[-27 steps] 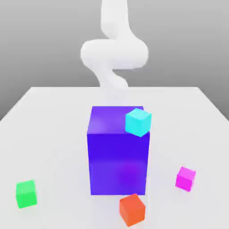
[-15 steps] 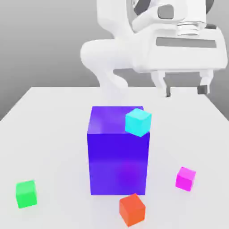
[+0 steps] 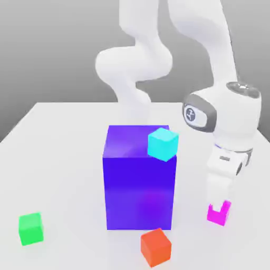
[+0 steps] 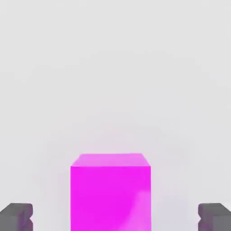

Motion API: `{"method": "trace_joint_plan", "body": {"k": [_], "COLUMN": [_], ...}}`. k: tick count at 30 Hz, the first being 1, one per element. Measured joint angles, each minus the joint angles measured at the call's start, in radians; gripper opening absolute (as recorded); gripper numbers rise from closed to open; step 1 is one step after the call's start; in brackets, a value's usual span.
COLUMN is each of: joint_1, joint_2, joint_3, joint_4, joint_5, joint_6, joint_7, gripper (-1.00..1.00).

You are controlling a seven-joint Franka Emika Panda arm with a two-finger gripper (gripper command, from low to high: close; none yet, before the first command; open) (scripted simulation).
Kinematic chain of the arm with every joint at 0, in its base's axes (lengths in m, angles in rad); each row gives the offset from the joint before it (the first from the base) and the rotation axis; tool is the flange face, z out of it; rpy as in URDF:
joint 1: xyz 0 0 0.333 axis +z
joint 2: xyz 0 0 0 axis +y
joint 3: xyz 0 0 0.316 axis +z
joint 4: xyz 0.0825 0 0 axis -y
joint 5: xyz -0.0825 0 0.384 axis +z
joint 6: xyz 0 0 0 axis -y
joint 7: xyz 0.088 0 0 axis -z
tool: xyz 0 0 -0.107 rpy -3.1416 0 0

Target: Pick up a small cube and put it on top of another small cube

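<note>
magenta small cube [image 3: 217,215], green cube [image 3: 30,228], cyan cube [image 3: 162,144], red-orange cube [image 3: 156,247], purple-blue block [image 3: 138,184]

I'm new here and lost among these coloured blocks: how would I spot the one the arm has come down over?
Start at the big purple-blue block in the middle of the white table. Look to the exterior view's right of it, near its base, where the gripper hangs with its jaws open. Between them sits the small magenta cube, the only pink one; the others are green, red-orange and cyan.

Big block [image 3: 138,190]: purple-blue, mid-table [image 3: 58,153].
Cyan cube [image 3: 163,143]: atop the block's corner.
Red-orange cube [image 3: 156,246]: just before the block.
</note>
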Motion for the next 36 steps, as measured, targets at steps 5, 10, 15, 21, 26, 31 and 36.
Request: {"method": "trace_joint_plan", "body": {"k": [5,10,15,21,26,31,36], "joint_1": [0.032,0.018,-0.03,-0.248,-0.483,-0.704,-0.752], "joint_2": [0.057,0.031,-0.138,-0.196,-0.2,-0.192,-0.082], "joint_3": [-0.037,-0.021,0.051,-0.064,-0.194,-0.32,-0.354], "joint_4": [0.011,0.006,-0.027,0.107,0.188,0.228,0.192], "joint_5": [-0.022,-0.013,0.09,0.268,0.33,0.325,0.282], "joint_6": [0.046,0.024,-0.109,-0.208,-0.28,-0.342,-0.274], "joint_7": [0.018,0.01,-0.066,-0.071,-0.014,0.068,0.096], "gripper": [-1.0,-1.0,-1.0,-1.0,-1.0,-1.0,-1.0]}}
